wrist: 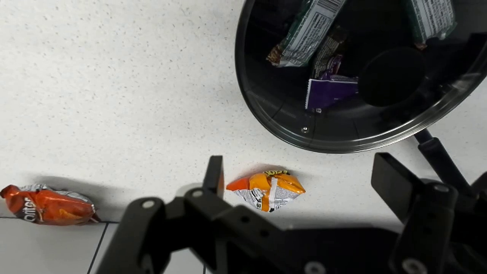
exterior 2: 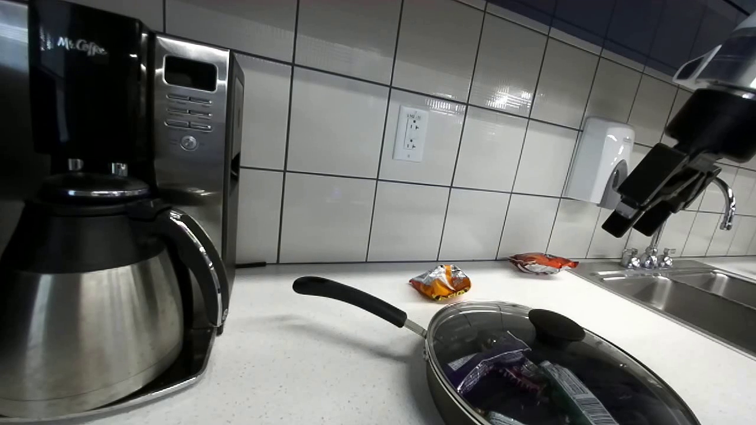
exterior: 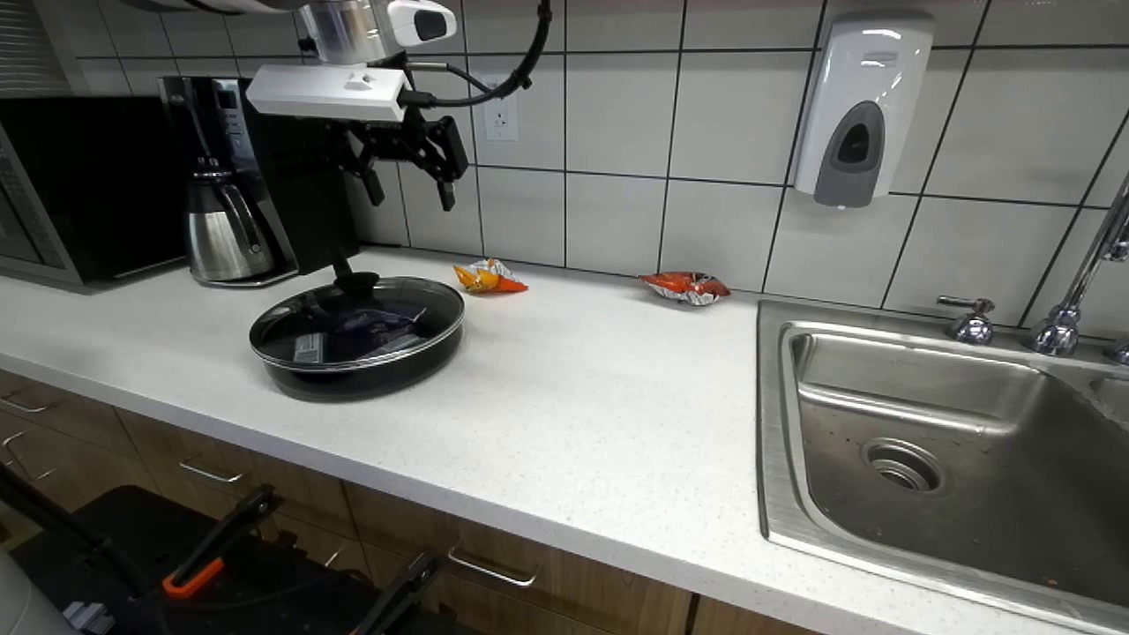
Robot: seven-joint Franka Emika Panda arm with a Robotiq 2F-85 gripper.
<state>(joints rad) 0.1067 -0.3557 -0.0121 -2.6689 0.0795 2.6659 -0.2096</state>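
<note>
Gripper (exterior: pixel 412 196) hung high over a white countertop (exterior: pixel 573 423), its two black fingers (wrist: pixel 393 186) spread wide apart with nothing but air between them. Well below, framed between those fingers in the wrist view, I saw a small orange and silver snack bag (wrist: pixel 262 186), crumpled, lying on the counter near the tiled wall (exterior: pixel 609 212). Just beside it, farther from the wall, sat a round black pan (exterior: pixel 353 384) under a clear glass lid (wrist: pixel 289 118) with a metal rim and a dark knob (exterior 2: pixel 555 326); the pan's long black handle (exterior 2: pixel 348 297) angled toward the wall and a coffee maker (exterior 2: pixel 201 165). Through the glass showed a purple wrapper (wrist: pixel 329 93) and two green-and-white packets (wrist: pixel 314 34), all inside the pan. Along the wall toward the steel sink (exterior: pixel 776 441), well apart from the orange bag, lay a red-orange bag (wrist: pixel 57 205) with part of the name Doritos in view. A chrome faucet (exterior: pixel 1055 332) rose at the sink's back edge, and a white soap dispenser (exterior: pixel 869 79) with a grey front was fixed to the tiles nearby. At the opposite end, a steel carafe (exterior 2: pixel 100 324) stood in the coffee maker, just beside a large black box-shaped appliance (exterior: pixel 97 176)
</note>
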